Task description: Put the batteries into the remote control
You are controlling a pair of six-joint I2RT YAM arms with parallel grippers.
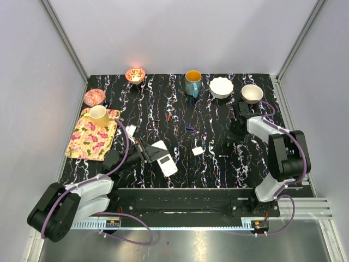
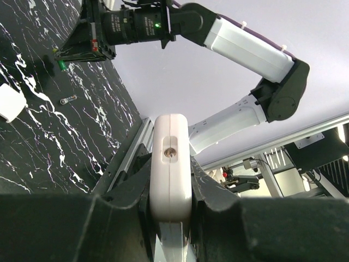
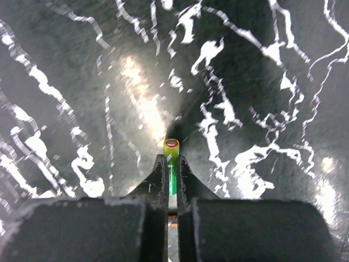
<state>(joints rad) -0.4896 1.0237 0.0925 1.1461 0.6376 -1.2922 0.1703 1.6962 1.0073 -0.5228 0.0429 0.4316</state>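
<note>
Your right claw [image 3: 172, 164], well right of the remote, pinches a slim green cylindrical battery [image 3: 172, 146], whose lower half is hidden between the fingers. Your left claw [image 2: 170, 173] clamps the flat white plastic remote control [image 2: 170, 136], near end hidden. Left of the remote, a yellow mug [image 1: 99, 115] stands on a floral tray [image 1: 82, 144] on the black marbled tabletop [image 1: 218, 164].

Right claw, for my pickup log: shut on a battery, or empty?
Shut on one: the right claw pinches a green battery, its tip poking out in front.
</note>
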